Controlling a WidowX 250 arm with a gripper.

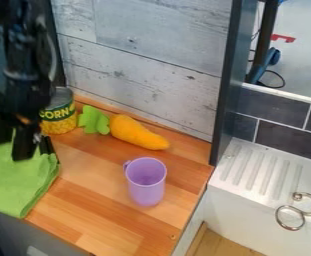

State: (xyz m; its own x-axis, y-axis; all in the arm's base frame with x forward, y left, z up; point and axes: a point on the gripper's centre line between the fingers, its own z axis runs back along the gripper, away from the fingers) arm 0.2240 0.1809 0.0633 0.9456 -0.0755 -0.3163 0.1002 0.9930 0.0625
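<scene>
black gripper [12,150], mine, hangs down at the left of the view with its two fingers apart and nothing clamped between them, over the upper part of a green cloth [17,187] that spreads from beneath me toward the front edge of the wooden counter [84,200]; whether i touch it, i cannot tell. beyond it, against the back wall, stand a yellow-and-green can [59,117] and, beside it, a leafy green piece [93,120] and an orange toy carrot [137,132]. farther to my right are an upright purple cup [146,192] and a white sink [244,200].
</scene>
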